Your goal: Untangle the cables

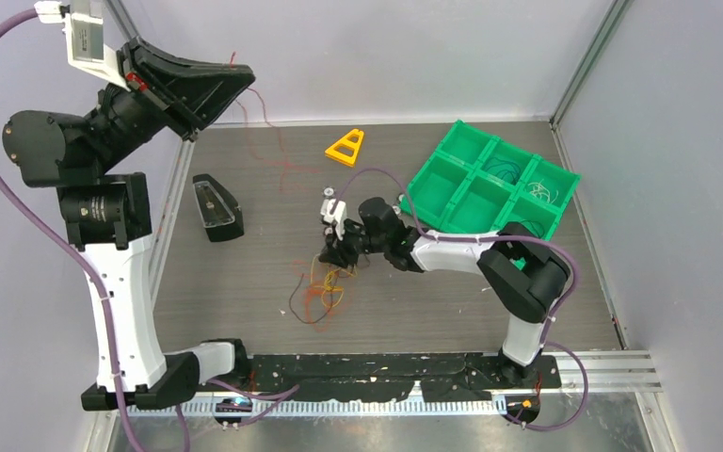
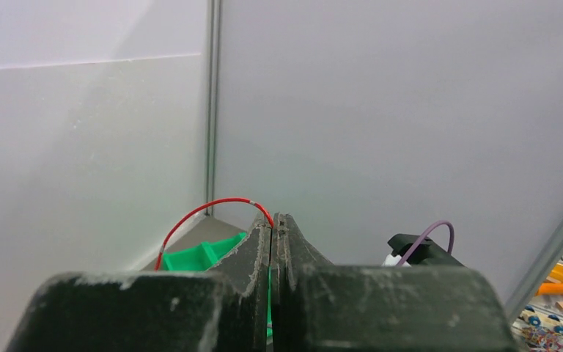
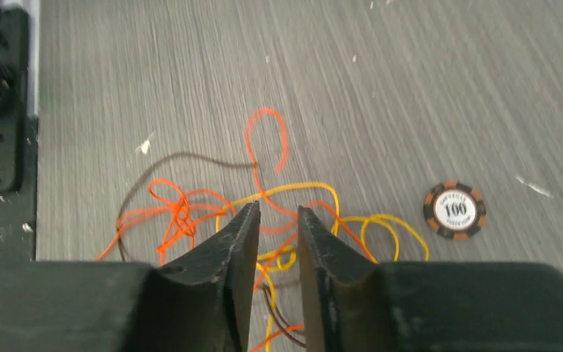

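1. Right gripper, jaws narrowly apart, hangs over the cables, an orange, yellow and brown tangle on the table; a poker chip lies at the tangle's 12 o'clock.
2. Left gripper, raised at the table's 10 o'clock, pinches a red wire between closed jaws.

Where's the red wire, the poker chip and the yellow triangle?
red wire [image 2: 220, 200], left wrist view, top of its arch.
poker chip [image 3: 454, 211], right wrist view, its middle.
yellow triangle [image 1: 342, 157], top external view, its lower bar.
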